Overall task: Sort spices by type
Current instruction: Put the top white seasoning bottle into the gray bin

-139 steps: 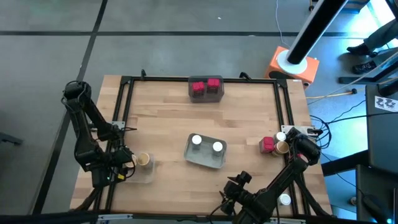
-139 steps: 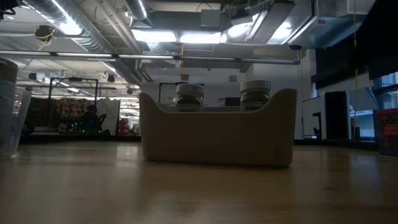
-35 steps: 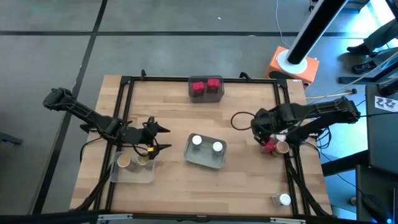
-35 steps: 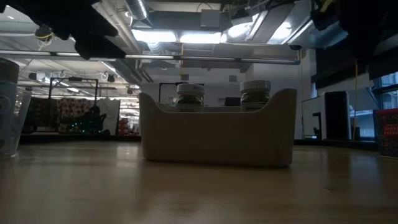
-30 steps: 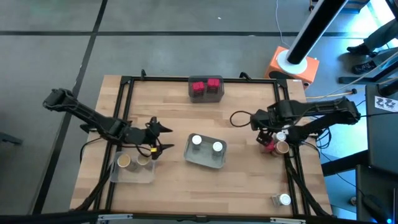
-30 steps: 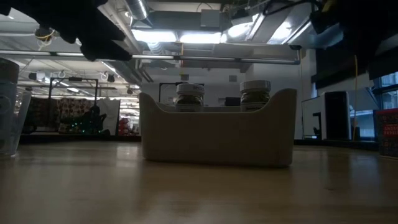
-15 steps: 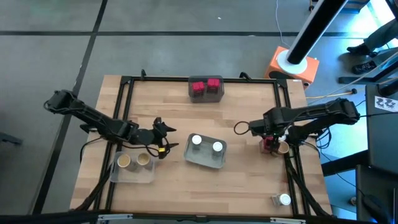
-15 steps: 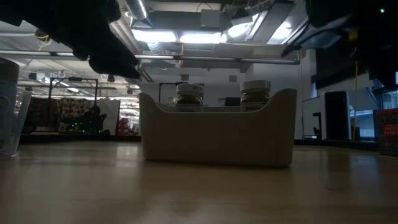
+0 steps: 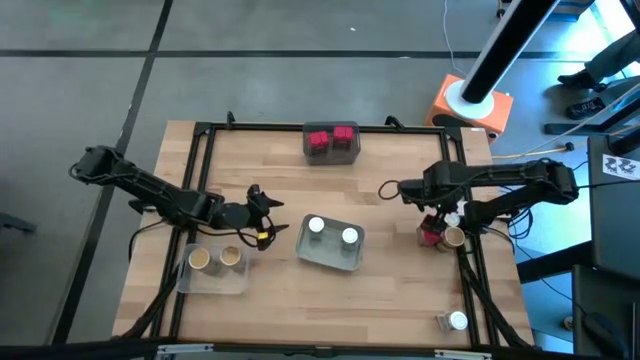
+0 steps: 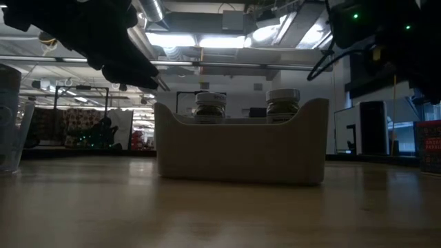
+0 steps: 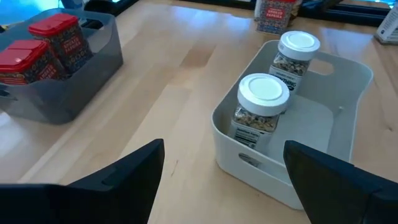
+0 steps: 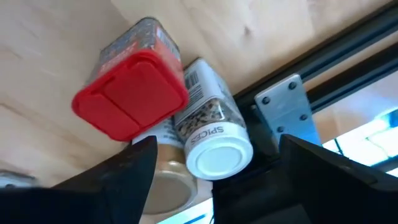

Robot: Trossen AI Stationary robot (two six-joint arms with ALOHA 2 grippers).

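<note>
My right gripper [image 12: 217,144] hangs open, pointing steeply down, above three spices at the table's right edge: a red blocky jar [image 12: 130,93], a white-topped jar [image 12: 217,149] leaning against the frame rail, and a tan-topped jar [image 12: 165,177]. In the high view it [image 9: 434,212] stands just above the red jar [image 9: 430,233]. My left gripper [image 9: 262,218] is open in the air left of the grey middle tray [image 9: 330,262]. That tray holds two upright white-topped jars [image 11: 264,109] [image 11: 297,51].
A dark tray [image 9: 332,152] at the far edge holds two red jars [image 11: 46,43]. A clear tray [image 9: 240,282] at the near left holds two tan-topped jars [image 9: 200,259]. One white-topped jar [image 9: 456,321] stands at the near right corner. The black frame rail [image 12: 323,68] runs beside the right cluster.
My right gripper has moved across to the jars at the right edge and tipped more steeply down. My left gripper has moved a little toward the middle tray and higher. Both have stayed open; no jar has moved.
</note>
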